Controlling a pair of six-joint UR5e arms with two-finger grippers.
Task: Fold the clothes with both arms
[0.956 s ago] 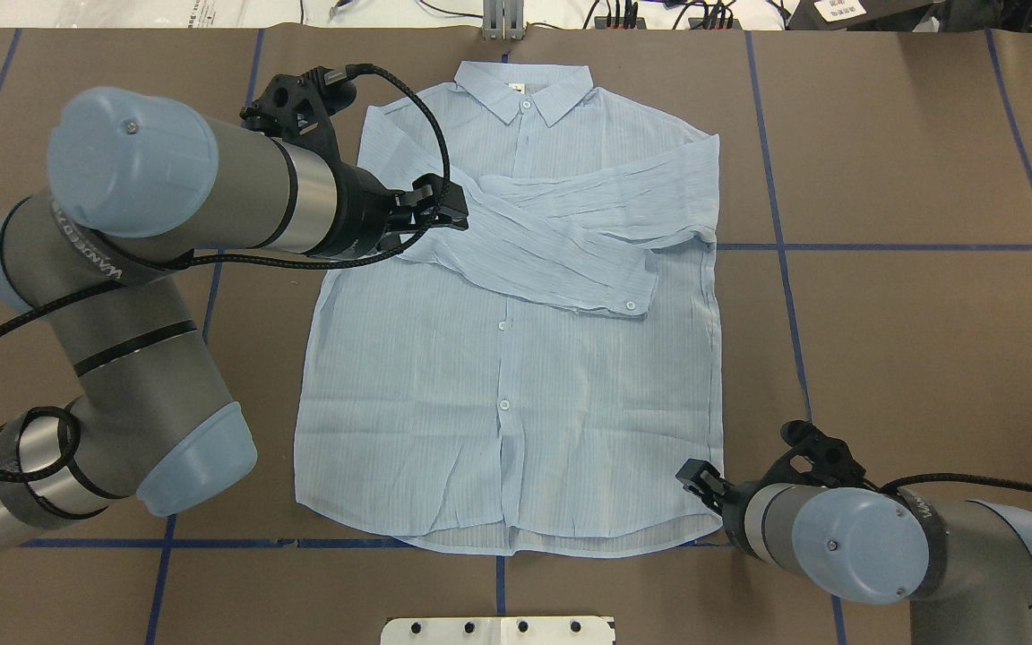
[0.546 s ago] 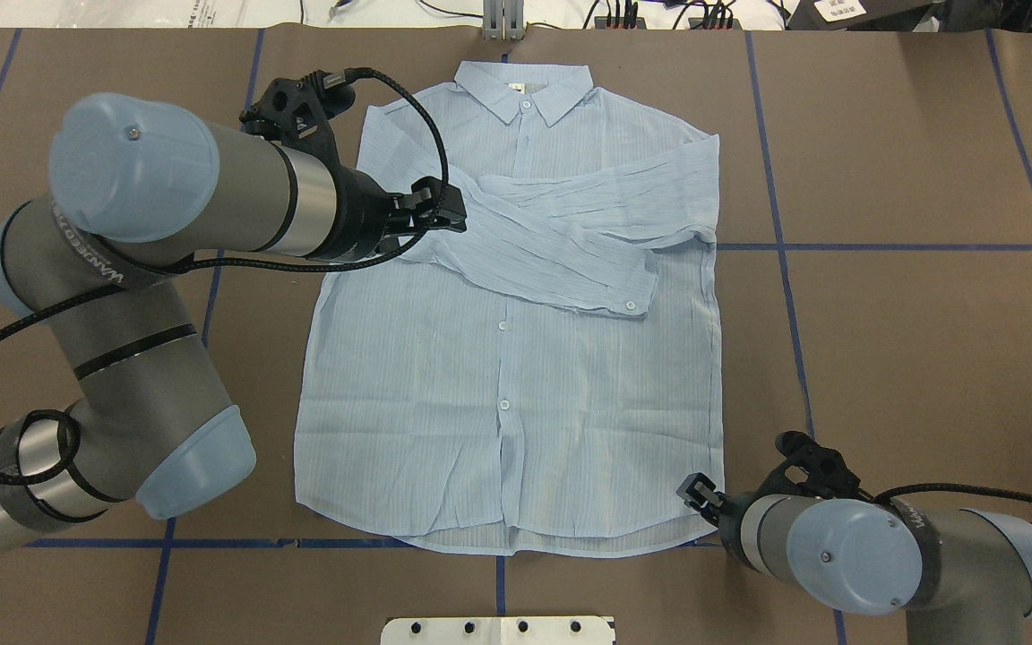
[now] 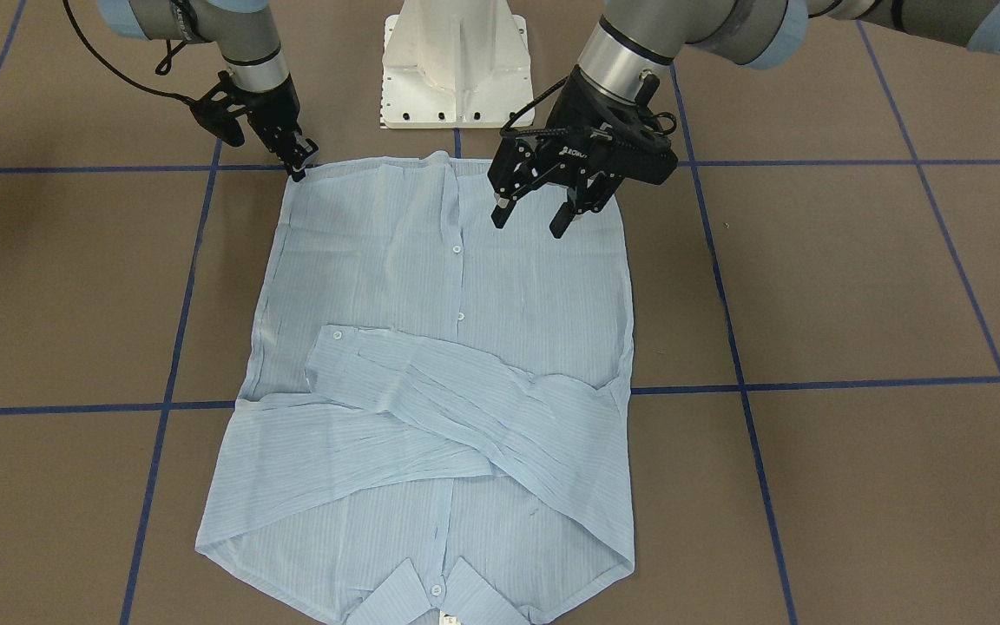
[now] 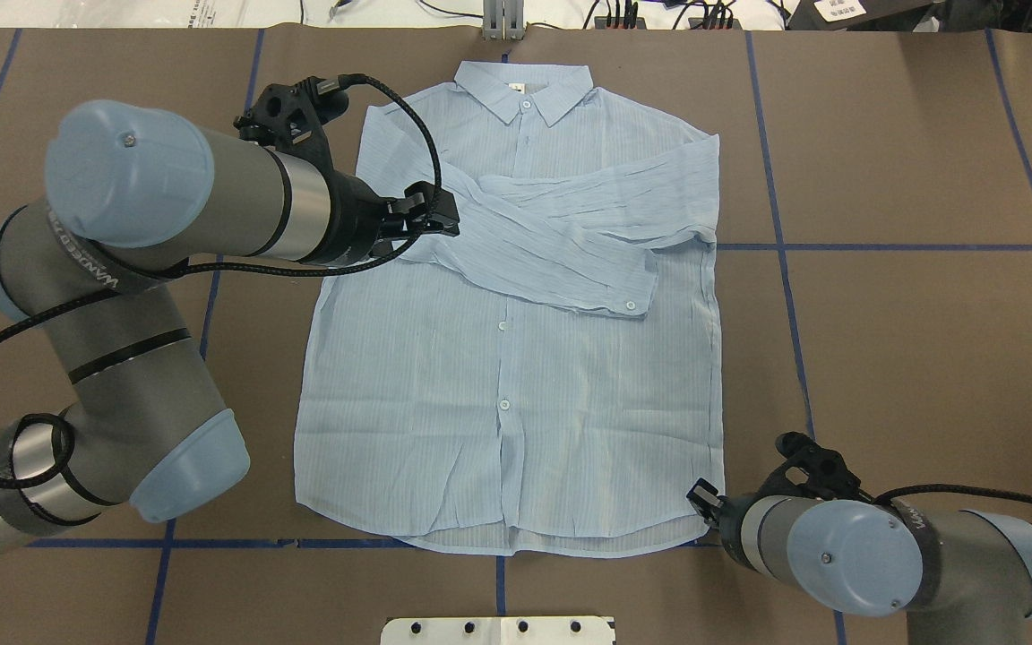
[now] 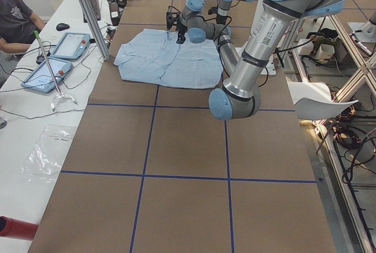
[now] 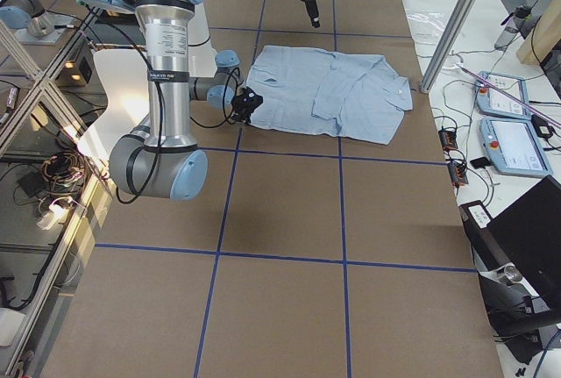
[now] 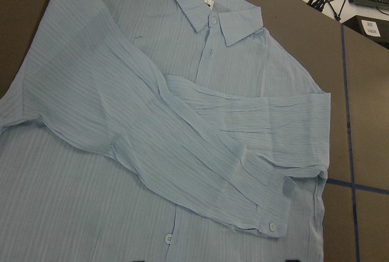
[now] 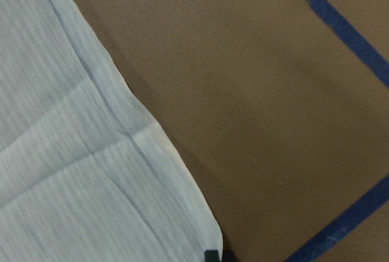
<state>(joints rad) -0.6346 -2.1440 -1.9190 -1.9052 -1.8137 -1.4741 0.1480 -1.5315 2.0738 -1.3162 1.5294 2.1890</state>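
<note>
The pale blue striped shirt (image 4: 516, 403) lies flat and face up on the brown table, collar at the far side, with both sleeves crossed over the chest (image 3: 430, 408). My left gripper (image 3: 526, 224) hangs open above the shirt's left side, near the shoulder and sleeve (image 4: 444, 208), holding nothing. The left wrist view looks down on the collar and crossed sleeves (image 7: 200, 152). My right gripper (image 3: 299, 167) is down at the shirt's near right hem corner (image 4: 700, 493). Its fingertips (image 8: 211, 255) are closing right at that corner of cloth (image 8: 182, 207).
The white pedestal base (image 3: 457, 61) stands at the table's near edge by the hem. Blue tape lines (image 4: 785, 246) cross the brown table top. At the operators' side are two tablets (image 5: 59, 59), cables and a seated person (image 5: 14, 18).
My right gripper has stayed at the hem corner and is now closing. My left gripper has drifted slightly toward the shirt's left edge, still open. The shirt lies as before.
</note>
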